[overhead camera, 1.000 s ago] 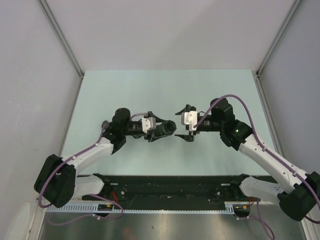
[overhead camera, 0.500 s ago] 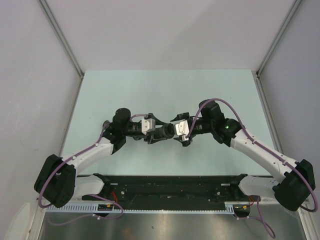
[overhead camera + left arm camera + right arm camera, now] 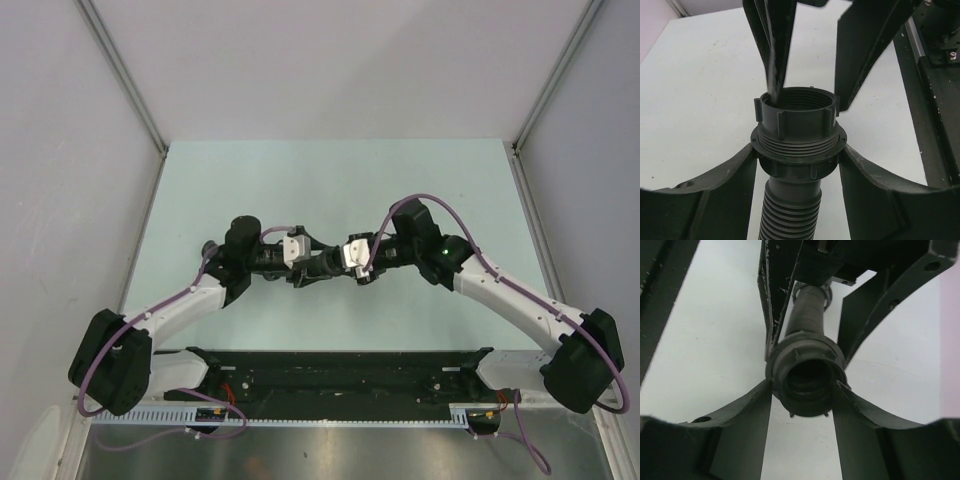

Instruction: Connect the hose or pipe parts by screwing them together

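Observation:
A black corrugated tube [image 3: 790,215] with a wider collared, threaded end is held above the table, with my left gripper [image 3: 797,161] shut on its collar. A ribbed ring nut [image 3: 796,116] sits on the thread. My right gripper [image 3: 802,389] faces it head-on, and both its fingers [image 3: 745,415] are still closing at the mouth of the ring nut [image 3: 807,374]. Beyond the nut, the tube [image 3: 807,315] runs back between the left fingers. In the top view the left gripper [image 3: 322,265] and the right gripper [image 3: 343,262] meet tip to tip over the table's middle.
The pale green table [image 3: 330,180] is enclosed by white walls on three sides. A black rail [image 3: 340,375] with the arm bases runs along the near edge.
My right arm has moved left up to the left gripper, and its jaws have narrowed at the ring nut. The left arm has held still with the tube.

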### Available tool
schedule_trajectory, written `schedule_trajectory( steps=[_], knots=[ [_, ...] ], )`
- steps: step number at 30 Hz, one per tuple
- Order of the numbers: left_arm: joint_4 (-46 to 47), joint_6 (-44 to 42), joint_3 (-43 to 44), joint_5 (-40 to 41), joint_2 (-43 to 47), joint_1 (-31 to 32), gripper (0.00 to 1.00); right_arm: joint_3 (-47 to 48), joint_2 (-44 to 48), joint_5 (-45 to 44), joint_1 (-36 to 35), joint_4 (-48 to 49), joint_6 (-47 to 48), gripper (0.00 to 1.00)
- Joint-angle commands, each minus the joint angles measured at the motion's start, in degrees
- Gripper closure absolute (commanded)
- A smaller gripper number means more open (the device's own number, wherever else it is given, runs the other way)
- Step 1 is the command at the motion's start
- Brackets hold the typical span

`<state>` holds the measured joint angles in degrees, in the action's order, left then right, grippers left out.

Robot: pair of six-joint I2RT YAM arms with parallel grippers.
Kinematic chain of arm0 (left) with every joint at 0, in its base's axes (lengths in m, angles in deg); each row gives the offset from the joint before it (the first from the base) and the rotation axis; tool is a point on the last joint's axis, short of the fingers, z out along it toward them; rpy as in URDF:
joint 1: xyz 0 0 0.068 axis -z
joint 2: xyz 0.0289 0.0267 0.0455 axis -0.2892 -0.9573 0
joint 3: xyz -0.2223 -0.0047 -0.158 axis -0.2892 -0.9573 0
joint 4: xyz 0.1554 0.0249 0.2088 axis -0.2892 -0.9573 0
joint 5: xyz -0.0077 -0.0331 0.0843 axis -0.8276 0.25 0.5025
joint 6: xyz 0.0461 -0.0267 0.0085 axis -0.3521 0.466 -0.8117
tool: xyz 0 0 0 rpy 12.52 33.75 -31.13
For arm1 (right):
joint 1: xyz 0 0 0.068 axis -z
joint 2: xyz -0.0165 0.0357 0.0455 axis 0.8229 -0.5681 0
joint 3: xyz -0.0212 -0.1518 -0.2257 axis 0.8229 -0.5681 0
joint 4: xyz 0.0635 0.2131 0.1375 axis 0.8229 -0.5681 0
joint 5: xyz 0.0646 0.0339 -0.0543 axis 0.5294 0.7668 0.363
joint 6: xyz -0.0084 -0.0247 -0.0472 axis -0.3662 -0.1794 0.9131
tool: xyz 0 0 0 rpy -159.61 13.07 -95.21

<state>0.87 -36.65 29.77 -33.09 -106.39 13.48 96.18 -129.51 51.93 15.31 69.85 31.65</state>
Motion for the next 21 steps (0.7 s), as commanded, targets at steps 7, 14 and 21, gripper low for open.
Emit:
schedule_trajectory(
  steps=[7, 14, 21],
  knots=[
    [3.5, -3.5, 3.0, 5.6, 1.2, 1.5, 1.0, 1.7, -5.0, -0.8, -2.8, 7.3, -26.7, 0.66],
    [3.5, -4.3, 2.4, 6.7, 1.0, 1.8, 1.0, 1.7, -1.4, -7.2, -5.5, 3.2, -24.3, 0.35],
    [3.4, -4.7, 2.6, 5.2, -0.4, 1.7, 1.0, 1.5, 4.5, -11.5, -5.2, -2.0, -13.7, 0.22]
  ],
)
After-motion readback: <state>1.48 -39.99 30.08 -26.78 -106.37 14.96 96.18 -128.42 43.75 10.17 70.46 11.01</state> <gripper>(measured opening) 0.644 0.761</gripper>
